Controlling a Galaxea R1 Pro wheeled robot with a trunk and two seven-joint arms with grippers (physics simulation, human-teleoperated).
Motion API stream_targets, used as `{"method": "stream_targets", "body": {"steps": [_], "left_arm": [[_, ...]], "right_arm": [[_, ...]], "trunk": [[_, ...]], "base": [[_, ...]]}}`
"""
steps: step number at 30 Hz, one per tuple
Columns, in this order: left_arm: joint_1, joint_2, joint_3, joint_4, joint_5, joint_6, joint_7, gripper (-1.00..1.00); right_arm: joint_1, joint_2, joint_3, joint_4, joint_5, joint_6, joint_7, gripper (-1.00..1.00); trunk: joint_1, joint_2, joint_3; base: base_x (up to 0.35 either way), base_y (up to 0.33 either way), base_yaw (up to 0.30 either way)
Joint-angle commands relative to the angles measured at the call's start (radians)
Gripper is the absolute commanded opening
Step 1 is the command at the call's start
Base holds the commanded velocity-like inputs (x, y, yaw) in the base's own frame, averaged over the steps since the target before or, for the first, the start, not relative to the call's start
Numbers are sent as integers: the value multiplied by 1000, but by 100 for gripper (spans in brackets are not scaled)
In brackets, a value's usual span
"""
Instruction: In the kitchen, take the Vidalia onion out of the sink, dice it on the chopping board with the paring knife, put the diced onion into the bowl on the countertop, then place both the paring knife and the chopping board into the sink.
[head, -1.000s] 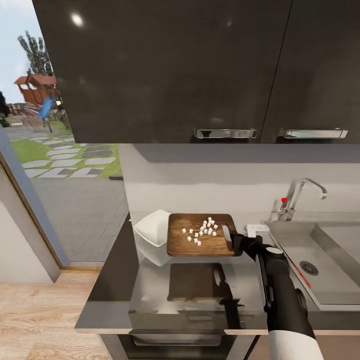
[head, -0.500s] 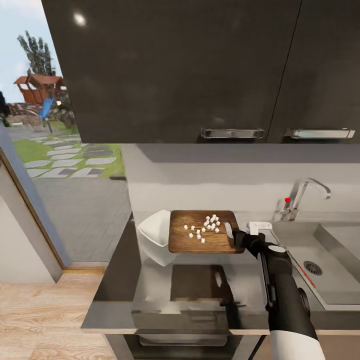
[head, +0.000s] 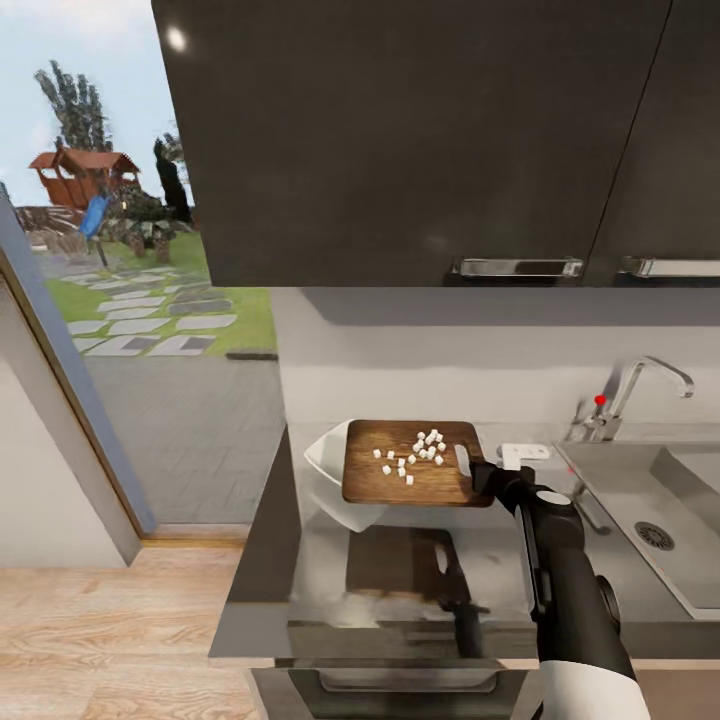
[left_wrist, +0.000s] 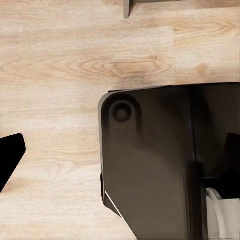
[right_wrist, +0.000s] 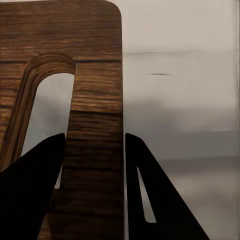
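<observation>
My right gripper (head: 478, 472) is shut on the handle end of the dark brown chopping board (head: 400, 488), holding it level above the grey countertop (head: 320, 590). In the right wrist view its black fingers (right_wrist: 35, 170) clamp the strip of board (right_wrist: 95, 100) beside the oblong slot. Several white diced onion pieces (head: 415, 455) lie on the board. The board's left end overlaps the white bowl (head: 325, 462). The sink (head: 700, 520) with its chrome tap (head: 640, 385) lies to the right. I cannot make out the paring knife. One finger (left_wrist: 11, 157) of my left gripper hangs over the wood floor.
Dark upper cabinets (head: 420, 140) with chrome handles hang over the worktop. A small white object (head: 522, 455) sits by the sink's corner. A glass door at the left looks onto a garden. The left wrist view shows the robot's dark base (left_wrist: 155, 165).
The camera has swung, shifting the whole picture rightward. Against the tap, the held board has moved slightly left and now covers more of the bowl.
</observation>
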Motion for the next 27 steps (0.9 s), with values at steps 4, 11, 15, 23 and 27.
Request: {"method": "stream_targets", "body": {"steps": [4, 11, 15, 23, 27], "left_arm": [[0, 1, -4, 5, 1, -1, 4, 100], [0, 1, -4, 6, 1, -1, 5, 100], [0, 1, -5, 6, 1, -1, 5, 100], [0, 1, -5, 8, 1, -2, 5, 100], [0, 1, -4, 9, 1, -1, 4, 100]], "right_arm": [[-1, 1, -2, -1, 9, 4, 1, -100], [-1, 1, -2, 0, 9, 4, -1, -100], [-1, 1, 11, 0, 9, 4, -2, -100], [-1, 1, 31, 0, 9, 4, -34, -100], [-1, 1, 31, 0, 9, 4, -44, -100]], "trunk": [[1, -2, -2], [1, -2, -2], [1, -2, -2], [1, -2, -2], [1, -2, -2]], "base": [[0, 14, 0], [38, 1, 0], [238, 0, 0], [295, 0, 0], [219, 0, 0]]}}
